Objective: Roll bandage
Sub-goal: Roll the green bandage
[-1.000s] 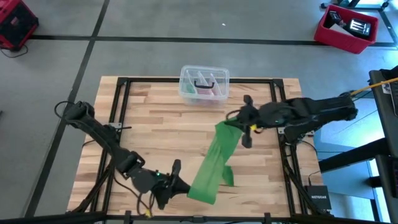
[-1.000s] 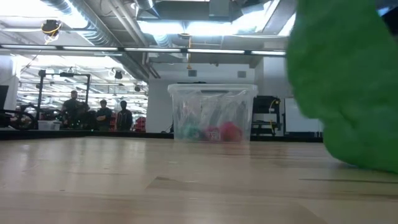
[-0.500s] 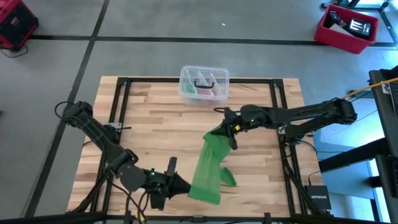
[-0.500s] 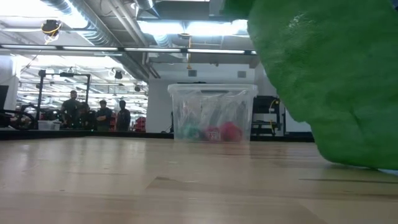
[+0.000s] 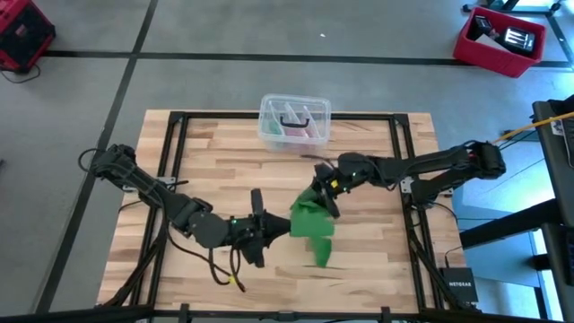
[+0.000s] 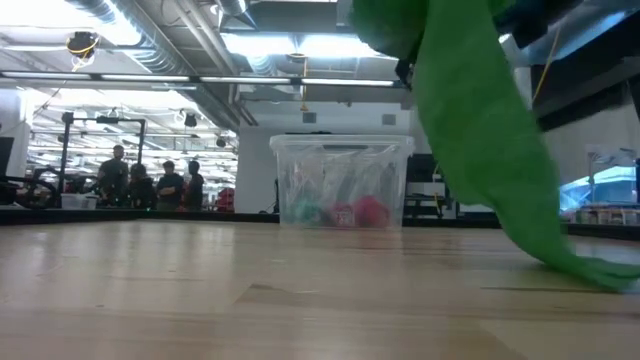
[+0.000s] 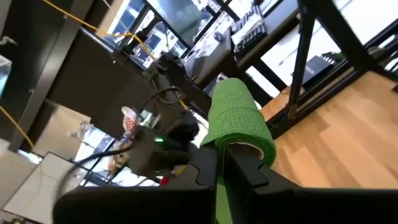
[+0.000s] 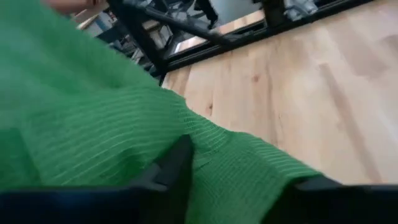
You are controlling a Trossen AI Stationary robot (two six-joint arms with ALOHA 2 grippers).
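The bright green bandage (image 5: pixel 312 222) hangs bunched between my two grippers above the middle of the wooden table (image 5: pixel 215 170). Its rolled end (image 7: pixel 239 118) is in my left gripper (image 5: pixel 276 227), which is shut on it. My right gripper (image 5: pixel 325 193) stands just beyond it toward the far right, fingers apart, with the loose strip (image 8: pixel 112 137) running between them. The strip's free tail (image 5: pixel 321 256) slopes down to the tabletop, where its end (image 6: pixel 600 272) rests in the low view. My left gripper pinches the bandage's rolled end (image 7: pixel 231 134) between its two fingers, which come in level from the table's left. The roll is lifted clear of the table, and the loose strip runs off it toward my right gripper. My right gripper has the strip between its parted fingers (image 8: pixel 177 163); whether they touch it I cannot tell.
A clear plastic box (image 5: pixel 294 123) with pink and green items stands at the table's far edge, also seen in the low view as the box (image 6: pixel 340 180). Black frame rails (image 5: pixel 175 144) run along the table's sides. People (image 6: pixel 150 185) stand far off in the room.
My left gripper has risen and gone from the near edge toward the table's middle, carrying the rolled end up. My right gripper has come down and toward the left and near side. The bandage, stretched long before, is now bunched short between them, its tail on the table.
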